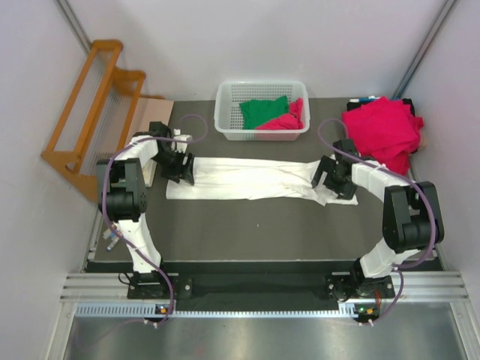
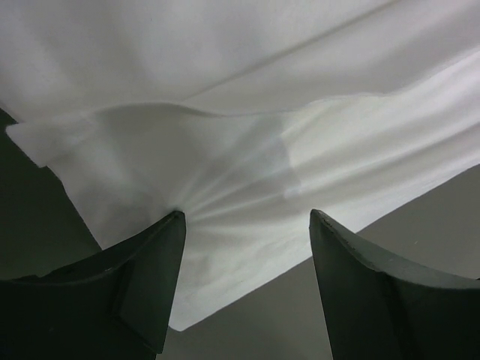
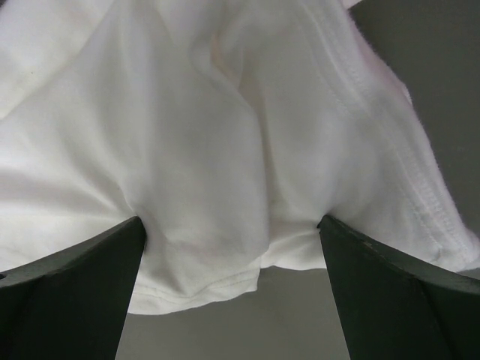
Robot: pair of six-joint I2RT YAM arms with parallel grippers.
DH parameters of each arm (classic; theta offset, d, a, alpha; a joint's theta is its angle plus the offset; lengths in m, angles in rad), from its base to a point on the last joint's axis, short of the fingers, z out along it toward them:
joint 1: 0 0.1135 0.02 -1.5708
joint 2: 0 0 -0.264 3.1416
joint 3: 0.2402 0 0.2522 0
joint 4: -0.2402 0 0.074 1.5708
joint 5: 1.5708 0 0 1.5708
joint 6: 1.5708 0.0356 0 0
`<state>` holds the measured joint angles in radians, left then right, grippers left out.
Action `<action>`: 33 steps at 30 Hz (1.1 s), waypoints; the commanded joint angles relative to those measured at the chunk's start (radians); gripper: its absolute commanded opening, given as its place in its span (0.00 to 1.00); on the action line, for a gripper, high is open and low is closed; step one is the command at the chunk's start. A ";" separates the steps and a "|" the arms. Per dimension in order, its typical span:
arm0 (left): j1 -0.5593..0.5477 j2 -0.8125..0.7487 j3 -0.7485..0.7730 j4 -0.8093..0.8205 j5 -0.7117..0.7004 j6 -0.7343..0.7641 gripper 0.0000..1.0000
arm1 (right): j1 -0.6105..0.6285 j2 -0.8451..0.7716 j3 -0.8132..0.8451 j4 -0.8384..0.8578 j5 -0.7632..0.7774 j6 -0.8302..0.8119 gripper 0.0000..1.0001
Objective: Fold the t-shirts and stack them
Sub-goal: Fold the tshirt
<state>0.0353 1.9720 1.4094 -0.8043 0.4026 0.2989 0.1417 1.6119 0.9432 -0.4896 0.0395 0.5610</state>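
Note:
A large white t-shirt (image 1: 251, 180) lies as a long folded strip across the middle of the table. My left gripper (image 1: 182, 171) stands open over its left end, both fingertips resting on the cloth (image 2: 247, 150) near its lower edge, nothing pinched between them (image 2: 246, 217). At the right end my right gripper (image 1: 328, 176) is open too; its wide-spread tips (image 3: 232, 221) press into the bunched hem (image 3: 225, 150). A heap of crimson-pink t-shirts (image 1: 382, 133) sits at the back right. A green t-shirt (image 1: 264, 111) and another pink one (image 1: 285, 121) lie in the basket.
The white lattice basket (image 1: 225, 120) stands at the back centre, just beyond the white shirt. A wooden rack (image 1: 86, 112) leans off the table's left side. Dark table surface (image 1: 255, 232) shows between the shirt and the arm bases.

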 commanded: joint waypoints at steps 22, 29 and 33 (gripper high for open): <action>-0.031 -0.128 -0.013 -0.067 0.019 0.005 0.73 | 0.024 0.056 0.379 -0.191 -0.279 -0.124 1.00; -0.032 -0.127 -0.010 -0.059 0.031 -0.015 0.73 | 0.027 0.048 0.267 -0.138 -0.254 -0.081 1.00; -0.069 -0.121 0.003 -0.056 0.035 -0.027 0.73 | 0.033 0.025 0.191 -0.106 -0.219 -0.064 1.00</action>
<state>0.0036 1.8874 1.3972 -0.8570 0.4080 0.2859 0.1608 1.7031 1.1831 -0.6361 -0.2195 0.4686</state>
